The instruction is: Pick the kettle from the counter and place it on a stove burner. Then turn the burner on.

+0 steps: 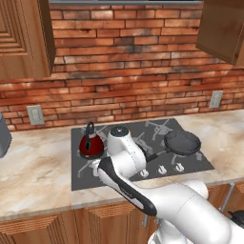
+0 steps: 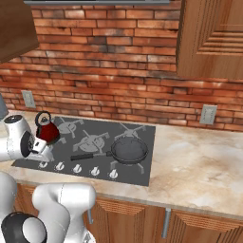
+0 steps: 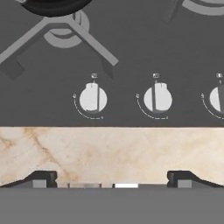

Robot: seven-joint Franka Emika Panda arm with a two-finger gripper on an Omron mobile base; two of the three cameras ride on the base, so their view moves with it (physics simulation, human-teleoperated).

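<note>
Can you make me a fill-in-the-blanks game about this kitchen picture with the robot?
1. The red kettle sits on a burner of the ____.
2. The black frying pan holds ____.
3. The gripper has its jaws ____, above the white knobs.
4. The wall behind the cooktop is made of ____.

Missing words: cooktop; nothing; open; brick

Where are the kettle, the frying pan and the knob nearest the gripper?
kettle point(image 1: 91, 145): left base view, red belly.
frying pan point(image 2: 129, 150): right base view, dark inside.
knob point(image 3: 92, 98): hand view, white face.
</note>
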